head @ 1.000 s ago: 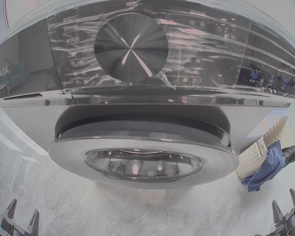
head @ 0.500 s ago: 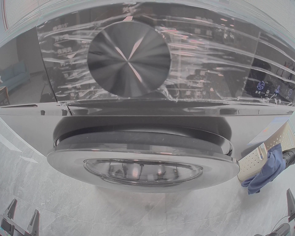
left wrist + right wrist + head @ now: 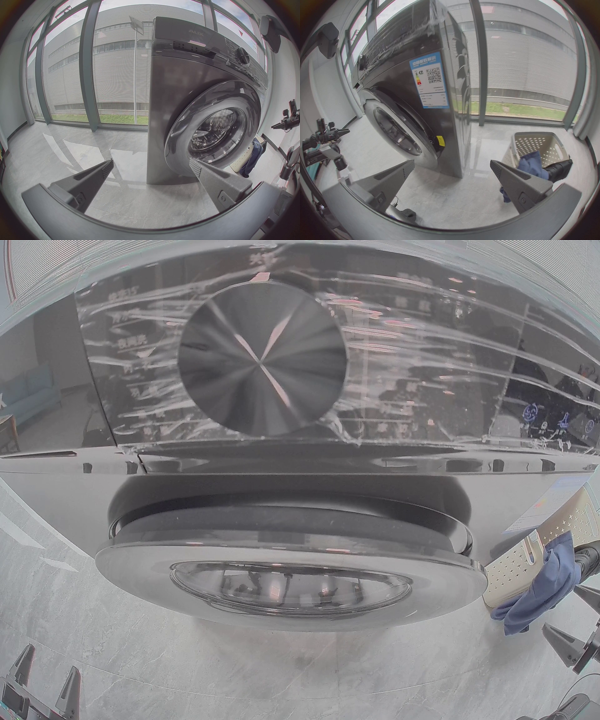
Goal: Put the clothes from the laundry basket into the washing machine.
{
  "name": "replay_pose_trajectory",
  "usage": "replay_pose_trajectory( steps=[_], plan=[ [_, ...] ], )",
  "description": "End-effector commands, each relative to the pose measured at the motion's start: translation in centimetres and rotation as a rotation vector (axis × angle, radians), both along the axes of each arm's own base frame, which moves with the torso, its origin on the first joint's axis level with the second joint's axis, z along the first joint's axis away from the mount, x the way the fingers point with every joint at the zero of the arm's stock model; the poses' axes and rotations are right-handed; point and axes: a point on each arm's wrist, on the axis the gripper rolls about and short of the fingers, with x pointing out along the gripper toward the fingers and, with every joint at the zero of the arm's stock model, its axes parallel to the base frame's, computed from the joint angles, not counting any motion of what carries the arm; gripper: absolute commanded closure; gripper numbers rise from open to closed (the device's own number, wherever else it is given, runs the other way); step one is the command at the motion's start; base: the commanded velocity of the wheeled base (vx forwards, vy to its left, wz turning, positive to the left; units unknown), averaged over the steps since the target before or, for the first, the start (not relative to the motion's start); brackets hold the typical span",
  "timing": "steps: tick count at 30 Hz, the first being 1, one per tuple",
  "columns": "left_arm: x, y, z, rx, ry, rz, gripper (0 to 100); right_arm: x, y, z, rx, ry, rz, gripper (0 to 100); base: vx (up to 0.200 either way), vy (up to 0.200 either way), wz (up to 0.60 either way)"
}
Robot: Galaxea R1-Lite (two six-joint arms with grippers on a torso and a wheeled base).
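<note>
Clothes, namely a blue garment draped over the rim of the laundry basket beside the washing machine, remain unloaded, but the right hand, fingers apart, has just risen toward them, though the edge of the machine's door is next; the left hand waits low, likewise apart.

A: The washing machine?
B: Dark, glossy metal look, crinkled clear film over its panel, glass door in a shiny ring
A: And the laundry basket?
B: Matt beige perforated plastic; the blue cloth is soft and creased, the floor polished grey stone-look tile
</note>
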Motion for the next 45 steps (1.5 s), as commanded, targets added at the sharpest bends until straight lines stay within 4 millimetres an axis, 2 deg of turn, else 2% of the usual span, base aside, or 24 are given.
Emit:
replay_pose_trajectory(
  steps=[1,6,13,16,20,28,38,45],
  plan=[
    [0.0,0.0,-0.5,0.002,-0.002,0.001,0,4.2,1.3,0.6,-0.029,0.112,0.183,0,0.000,0.000,0.00],
    [0.0,0.0,-0.5,0.004,-0.002,0.001,0,6.4,2.4,1.0,-0.028,0.123,0.257,0,0.000,0.000,0.00],
    [0.0,0.0,-0.5,0.004,-0.002,0.001,0,8.3,3.4,1.1,0.016,0.140,0.274,0,0.000,0.000,0.00],
    [0.0,0.0,-0.5,0.004,-0.002,0.001,0,8.5,3.7,1.3,0.040,0.132,0.276,0,0.000,0.000,0.00],
    [0.0,0.0,-0.5,0.004,-0.002,0.001,0,8.7,5.1,1.8,0.096,0.126,0.293,0,0.000,0.000,0.00],
    [0.0,0.0,-0.5,0.004,-0.002,0.001,0,9.4,7.7,1.1,0.139,0.163,0.304,0,0.000,0.000,0.00],
    [0.0,0.0,-0.5,0.002,-0.002,0.001,0,11.2,8.9,0.5,0.151,0.129,0.299,0,0.000,0.000,0.00],
    [0.0,0.0,-0.5,0.001,-0.002,0.001,0,10.3,9.3,-0.8,0.129,0.168,0.332,0,0.000,0.000,0.00]
  ],
)
